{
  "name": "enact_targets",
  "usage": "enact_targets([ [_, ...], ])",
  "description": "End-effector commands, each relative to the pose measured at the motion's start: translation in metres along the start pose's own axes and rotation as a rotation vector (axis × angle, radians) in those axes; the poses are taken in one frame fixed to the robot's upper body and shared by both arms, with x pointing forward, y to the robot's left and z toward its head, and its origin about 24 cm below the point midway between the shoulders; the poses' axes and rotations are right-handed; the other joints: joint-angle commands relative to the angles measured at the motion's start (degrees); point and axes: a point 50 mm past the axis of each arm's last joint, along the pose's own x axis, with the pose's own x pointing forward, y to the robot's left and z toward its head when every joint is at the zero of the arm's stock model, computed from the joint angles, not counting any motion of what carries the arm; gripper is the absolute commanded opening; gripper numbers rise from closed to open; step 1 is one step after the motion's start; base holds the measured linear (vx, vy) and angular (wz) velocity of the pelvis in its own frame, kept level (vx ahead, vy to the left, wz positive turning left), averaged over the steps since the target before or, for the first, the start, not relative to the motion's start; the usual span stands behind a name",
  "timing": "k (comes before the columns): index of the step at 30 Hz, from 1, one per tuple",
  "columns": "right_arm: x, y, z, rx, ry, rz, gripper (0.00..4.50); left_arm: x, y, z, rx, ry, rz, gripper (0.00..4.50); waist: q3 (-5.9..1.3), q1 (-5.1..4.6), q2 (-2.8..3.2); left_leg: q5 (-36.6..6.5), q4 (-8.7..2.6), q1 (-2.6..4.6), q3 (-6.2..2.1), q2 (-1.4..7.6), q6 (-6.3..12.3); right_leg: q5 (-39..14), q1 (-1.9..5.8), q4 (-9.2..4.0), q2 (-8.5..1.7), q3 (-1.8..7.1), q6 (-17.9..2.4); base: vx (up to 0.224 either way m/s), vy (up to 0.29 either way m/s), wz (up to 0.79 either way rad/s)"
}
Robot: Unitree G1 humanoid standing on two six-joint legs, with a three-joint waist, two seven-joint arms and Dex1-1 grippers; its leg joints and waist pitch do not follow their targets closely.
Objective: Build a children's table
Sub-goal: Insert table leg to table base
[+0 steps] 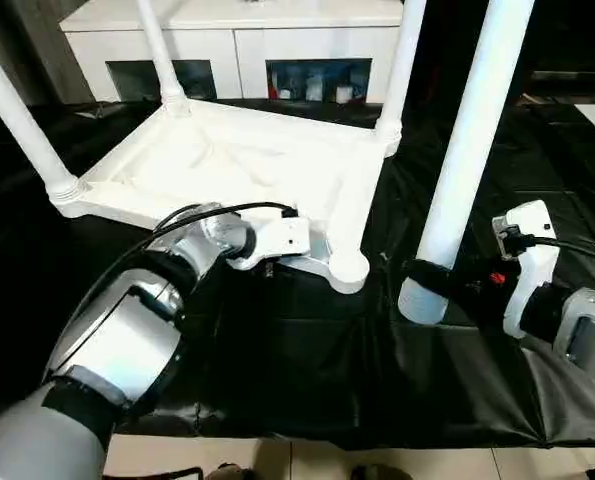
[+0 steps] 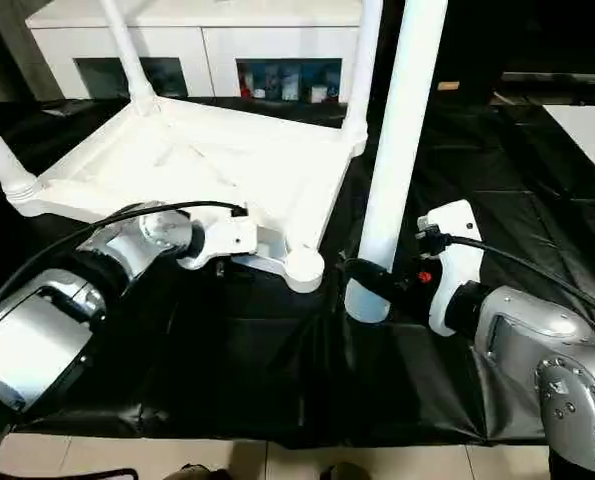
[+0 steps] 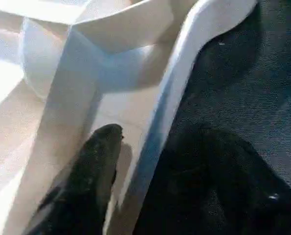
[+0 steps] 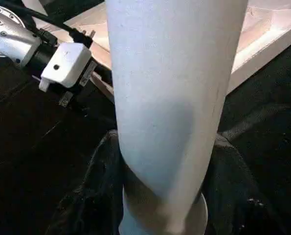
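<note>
Care should go into bringing the long white plastic tube leg (image 1: 467,150), clasped upright by the right gripper (image 1: 432,285), plumb over the upturned white ribbed tabletop's (image 1: 227,160) near empty corner socket (image 1: 347,268), near which the left gripper (image 1: 277,262) is closing on the rim.

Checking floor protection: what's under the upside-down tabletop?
A black sheet lies under the tabletop and spreads around it, also under the leg held upright by the right end effector. Whatever lies below the sheet is covered.

upturned white tabletop (image 1: 227,160), three legs (image 1: 22,125) socketed, fourth leg (image 1: 467,150) upright beside
</note>
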Motion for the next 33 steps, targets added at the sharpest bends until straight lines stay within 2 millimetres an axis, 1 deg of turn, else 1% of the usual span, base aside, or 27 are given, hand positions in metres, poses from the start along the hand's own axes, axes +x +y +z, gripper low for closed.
enact_targets([
  [1, 0.0, 0.003, 0.006, -0.028, -0.011, 0.012, 1.86, 0.001, -0.01, -0.004, 0.027, 0.047, -0.147, 2.64, -3.81, 0.11, -0.88, -7.8, -3.94, 1.21, -1.72, 2.76, 4.7, -8.3, 3.11, -4.17, -3.86, 2.32, -15.3, 0.0, 0.0, 0.0],
  [2, 0.0, 0.003, 0.006, -0.029, -0.011, 0.012, 1.86, 0.001, -0.01, -0.004, 0.027, 0.048, -0.15, 2.64, -3.99, 0.19, -0.92, -7.2, -3.95, 1.2, -1.71, 2.81, 4.82, -7.8, 3.25, -4.03, -3.94, 2.33, -15.5, 0.0, 0.0, 0.0],
  [3, 0.001, 0.001, 0.008, -0.032, -0.011, 0.01, 1.86, 0.0, -0.012, -0.005, 0.034, 0.064, -0.207, 2.48, -4.14, 0.23, -1.26, -6.7, -3.93, 1.18, -1.65, 2.81, 4.96, -7.2, 3.36, -3.95, -3.98, 2.34, -15.7, 0.0, 0.0, 0.0],
  [4, 0.002, 0.0, 0.008, -0.033, -0.012, 0.009, 1.86, -0.001, -0.012, -0.005, 0.037, 0.069, -0.221, 2.48, -4.2, 0.33, -1.34, -6.4, -3.9, 1.18, -1.62, 2.83, 5.0, -6.9, 3.41, -3.82, -4.06, 2.36, -15.9, 0.0, 0.0, 0.0],
  [5, 0.002, 0.0, 0.008, -0.033, -0.012, 0.009, 1.86, -0.001, -0.012, -0.005, 0.037, 0.069, -0.221, 2.39, -4.08, 0.39, -1.13, -6.3, -3.88, 1.19, -1.54, 2.84, 5.16, -6.7, 3.32, -3.85, -4.11, 2.4, -16.2, 0.0, 0.0, 0.0],
  [6, 0.002, 0.0, 0.008, -0.033, -0.012, 0.009, 1.86, -0.001, -0.012, -0.005, 0.037, 0.069, -0.221, 2.29, -4.04, 0.4, -1.09, -6.5, -3.88, 1.23, -1.52, 2.87, 5.21, -6.9, 3.26, -3.86, -4.11, 2.4, -16.3, 0.0, 0.0, 0.0],
  [8, 0.005, -0.001, 0.009, -0.034, -0.015, 0.01, 1.86, -0.003, -0.011, -0.004, 0.034, 0.073, -0.241, 2.1, -4.34, 0.65, -1.44, -6.6, -3.84, 1.3, -1.53, 2.99, 5.19, -7.9, 3.37, -3.78, -4.29, 2.39, -16.5, 0.0, 0.0, 0.0],
  [9, 0.008, -0.002, 0.009, -0.036, -0.018, 0.014, 1.86, -0.003, -0.01, -0.002, 0.019, 0.06, -0.248, 2.05, -4.24, 0.64, -1.36, -6.7, -3.89, 1.25, -1.54, 2.99, 5.1, -8.3, 3.32, -3.86, -4.29, 2.38, -16.5, 0.0, 0.0, 0.0],
  [11, 0.011, -0.002, 0.01, -0.039, -0.021, 0.018, 1.86, -0.003, -0.01, 0.0, 0.005, 0.043, -0.255, 1.85, -4.45, 0.74, -1.31, -6.7, -3.81, 1.32, -1.44, 2.95, 4.43, -8.5, 3.29, -3.82, -4.23, 2.39, -16.7, 0.0, 0.0, 0.0],
  [12, 0.014, -0.003, 0.01, -0.041, -0.025, 0.023, 1.86, -0.004, -0.009, 0.003, -0.012, 0.024, -0.262, 1.73, -4.85, 0.89, -1.45, -6.4, -3.68, 1.34, -1.41, 2.92, 4.47, -8.0, 3.55, -3.7, -4.27, 2.42, -16.8, 0.0, 0.0, 0.0],
  [13, 0.018, -0.003, 0.01, -0.042, -0.028, 0.028, 1.86, -0.005, -0.008, 0.004, -0.019, 0.015, -0.267, 1.73, -4.85, 1.12, -1.28, -5.8, -3.68, 1.29, -1.43, 3.01, 4.5, -6.9, 3.48, -3.49, -4.39, 2.45, -17.2, 0.0, 0.0, 0.0],
  [14, 0.018, -0.003, 0.01, -0.042, -0.028, 0.028, 1.86, -0.005, -0.008, 0.004, -0.019, 0.015, -0.267, 1.61, -5.12, 1.32, -1.4, -5.1, -3.55, 1.23, -1.38, 2.91, 4.63, -5.5, 3.62, -3.28, -4.38, 2.45, -17.6, 0.0, 0.0, 0.0],
  [15, 0.02, -0.003, 0.011, -0.045, -0.031, 0.032, 1.86, -0.006, -0.008, 0.004, -0.024, 0.01, -0.283, 1.52, -5.19, 1.64, -1.35, -4.8, -3.5, 1.27, -1.33, 2.97, 4.91, -4.8, 3.6, -3.24, -4.36, 2.48, -17.7, 0.0, 0.0, 0.0],
  [16, 0.02, -0.003, 0.011, -0.045, -0.031, 0.032, 1.86, -0.006, -0.008, 0.004, -0.024, 0.01, -0.283, 1.41, -5.19, 1.64, -1.35, -4.8, -3.5, 1.27, -1.33, 2.97, 4.91, -4.8, 3.6, -3.24, -4.36, 2.48, -17.7, 0.0, 0.0, 0.0],
  [17, 0.023, -0.003, 0.011, -0.048, -0.034, 0.039, 1.86, -0.008, -0.007, 0.005, -0.034, 0.0, -0.3, 1.32, -5.52, 2.17, -1.36, -3.8, -3.46, 1.38, -1.36, 3.1, 5.09, -3.3, 3.67, -2.86, -4.38, 2.44, -17.9, 0.0, 0.0, 0.0],
  [19, 0.027, -0.004, 0.011, -0.052, -0.036, 0.047, 1.86, -0.01, -0.006, 0.005, -0.045, -0.007, -0.313, 1.18, -5.55, 2.5, -1.26, -3.3, -3.39, 1.33, -1.29, 3.07, 5.14, -1.6, 3.59, -2.64, -4.45, 2.45, -18.4, 0.0, 0.0, 0.0],
  [20, 0.029, -0.004, 0.011, -0.054, -0.038, 0.052, 1.86, -0.011, -0.006, 0.005, -0.05, -0.008, -0.319, 1.02, -5.55, 2.68, -1.34, -3.2, -3.39, 1.25, -1.3, 3.04, 5.2, -1.0, 3.63, -2.56, -4.46, 2.45, -18.5, 0.0, 0.0, 0.0],
  [21, 0.031, -0.004, 0.011, -0.056, -0.039, 0.057, 1.86, -0.013, -0.005, 0.004, -0.058, -0.004, -0.324, 1.02, -5.57, 2.83, -1.43, -3.3, -3.4, 1.29, -1.29, 3.04, 5.23, -0.9, 3.64, -2.53, -4.5, 2.43, -18.5, 0.0, 0.0, 0.0],
  [23, 0.037, -0.005, 0.009, -0.063, -0.041, 0.064, 1.86, -0.015, -0.006, -0.001, -0.07, 0.02, -0.331, 0.74, -5.58, 3.18, -1.37, -3.3, -3.38, 1.18, -1.3, 3.07, 5.2, -0.6, 3.69, -2.44, -4.6, 2.45, -18.5, 0.0, 0.0, 0.0],
  [24, 0.038, -0.005, 0.009, -0.066, -0.042, 0.065, 1.86, -0.014, -0.008, -0.003, -0.064, 0.029, -0.331, 0.74, -5.57, 3.28, -1.46, -3.5, -3.38, 1.2, -1.3, 3.06, 5.18, -0.8, 3.65, -2.44, -4.61, 2.42, -18.5, 0.0, 0.0, 0.0],
  [27, 0.041, -0.005, 0.008, -0.069, -0.049, 0.06, 1.86, -0.012, -0.011, -0.011, -0.07, 0.069, -0.319, 0.54, -5.66, 3.49, -1.41, -3.1, -3.37, 1.16, -1.35, 3.11, 5.23, -0.3, 3.77, -2.26, -4.63, 2.43, -18.4, 0.0, 0.0, 0.0],
  [28, 0.043, -0.005, 0.008, -0.068, -0.055, 0.058, 1.86, -0.011, -0.012, -0.012, -0.098, 0.054, -0.297, 0.5, -5.63, 3.5, -1.54, -3.1, -3.34, 1.09, -1.36, 3.06, 5.39, -0.3, 3.82, -2.25, -4.64, 2.43, -18.3, 0.0, 0.0, 0.0],
  [29, 0.044, -0.005, 0.008, -0.064, -0.063, 0.054, 1.86, -0.008, -0.012, -0.012, -0.14, 0.033, -0.26, 0.47, -5.58, 3.56, -1.19, -3.5, -3.32, 1.13, -1.38, 3.05, 5.18, -1.1, 3.71, -2.28, -4.66, 2.41, -18.3, 0.0, 0.0, 0.0],
  [30, 0.044, -0.005, 0.008, -0.062, -0.066, 0.052, 1.86, -0.008, -0.012, -0.013, -0.152, 0.027, -0.249, 0.42, -5.49, 3.44, -1.28, -4.0, -3.35, 1.14, -1.31, 3.04, 5.04, -1.6, 3.67, -2.4, -4.6, 2.41, -18.4, 0.0, 0.0, 0.0],
  [31, 0.045, -0.005, 0.008, -0.059, -0.074, 0.049, 1.86, -0.004, -0.012, -0.013, -0.201, 0.002, -0.192, 0.35, -5.46, 3.42, -1.49, -4.9, -3.34, 1.12, -1.31, 2.96, 4.62, -3.1, 3.75, -2.52, -4.56, 2.41, -18.2, 0.0, 0.0, 0.0],
  [32, 0.046, -0.004, 0.008, -0.057, -0.078, 0.047, 1.86, -0.002, -0.013, -0.013, -0.225, -0.013, -0.167, 0.35, -5.42, 3.46, -1.23, -5.2, -3.32, 1.1, -1.37, 2.92, 4.45, -3.8, 3.75, -2.56, -4.6, 2.39, -18.2, 0.0, 0.0, 0.0],
  [33, 0.046, -0.004, 0.007, -0.056, -0.081, 0.046, 1.86, -0.001, -0.013, -0.013, -0.241, -0.023, -0.151, 0.33, -5.3, 3.34, -1.41, -5.9, -3.39, 1.04, -1.41, 2.9, 4.22, -5.5, 3.76, -2.84, -4.55, 2.39, -17.8, 0.0, 0.0, 0.0],
])
